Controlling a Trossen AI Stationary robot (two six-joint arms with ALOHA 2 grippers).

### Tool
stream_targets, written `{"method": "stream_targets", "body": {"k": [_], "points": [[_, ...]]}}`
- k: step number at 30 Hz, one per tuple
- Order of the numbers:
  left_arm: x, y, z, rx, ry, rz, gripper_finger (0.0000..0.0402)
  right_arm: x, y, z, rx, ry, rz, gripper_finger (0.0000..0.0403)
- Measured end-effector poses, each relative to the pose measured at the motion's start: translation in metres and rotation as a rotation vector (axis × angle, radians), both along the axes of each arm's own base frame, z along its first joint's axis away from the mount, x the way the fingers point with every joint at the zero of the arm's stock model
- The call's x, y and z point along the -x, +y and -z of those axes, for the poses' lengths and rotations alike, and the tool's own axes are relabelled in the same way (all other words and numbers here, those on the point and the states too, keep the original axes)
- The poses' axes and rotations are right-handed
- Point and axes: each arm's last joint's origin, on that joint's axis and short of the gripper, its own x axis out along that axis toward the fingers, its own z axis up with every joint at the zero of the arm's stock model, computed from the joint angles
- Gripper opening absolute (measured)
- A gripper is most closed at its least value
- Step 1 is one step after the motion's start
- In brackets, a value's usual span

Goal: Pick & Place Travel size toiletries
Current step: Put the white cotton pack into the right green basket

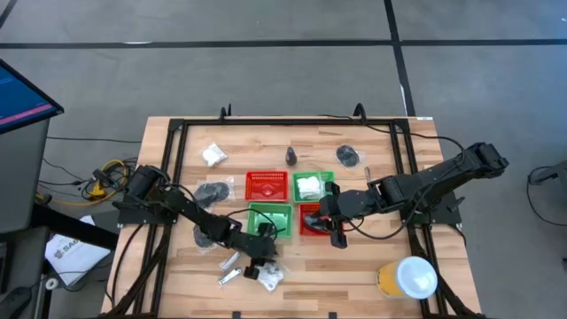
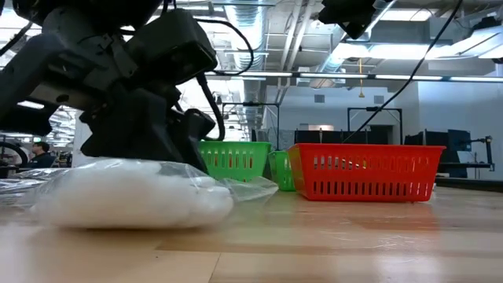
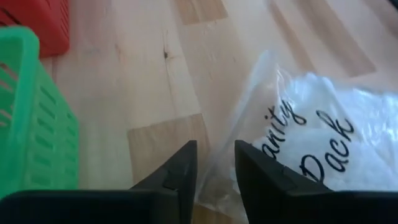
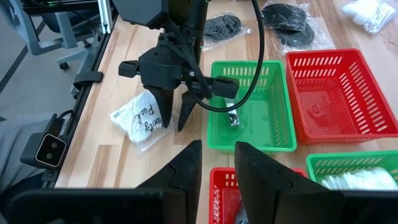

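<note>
**Left jaws narrow, pinching at the packet's plastic edge**

The left gripper (image 3: 214,171) has its jaws down to a slim gap over the clear edge of the white packet (image 3: 323,143), which lies on the table (image 3: 149,81) just beside the green basket (image 3: 31,124). I'd say bite deeper, since that thin film looks slippy. The right gripper (image 4: 217,165) hovers above the red basket (image 1: 312,223), jaws narrow, holding nothing I can see.

I see a pale wooden bench (image 4: 93,112) with a smooth, faintly glossy finish, a white packet (image 4: 138,117) in crinkly clear plastic film, red (image 4: 339,93) and green (image 4: 252,106) baskets of shiny moulded plastic mesh, and my left pincer (image 4: 176,122) with matt black fingers.
</note>
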Motion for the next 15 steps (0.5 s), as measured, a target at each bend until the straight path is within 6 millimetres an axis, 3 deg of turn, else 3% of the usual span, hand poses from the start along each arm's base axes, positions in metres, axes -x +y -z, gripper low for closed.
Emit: {"method": "stream_targets", "body": {"k": [5,9,15], "points": [[0.0009,0.0012,0.0012,-0.02,0.01,-0.021,0.0074,0.0,0.0,0.0,0.0,0.0,0.0,0.0087],[0.0011,0.0008,0.0012,-0.018,0.011,-0.021,0.0013,0.0,0.0,0.0,0.0,0.0,0.0,0.0087],[0.0016,0.0001,0.0,-0.012,0.009,-0.022,0.0001,0.0,0.0,0.0,0.0,0.0,0.0,0.0087]]}}
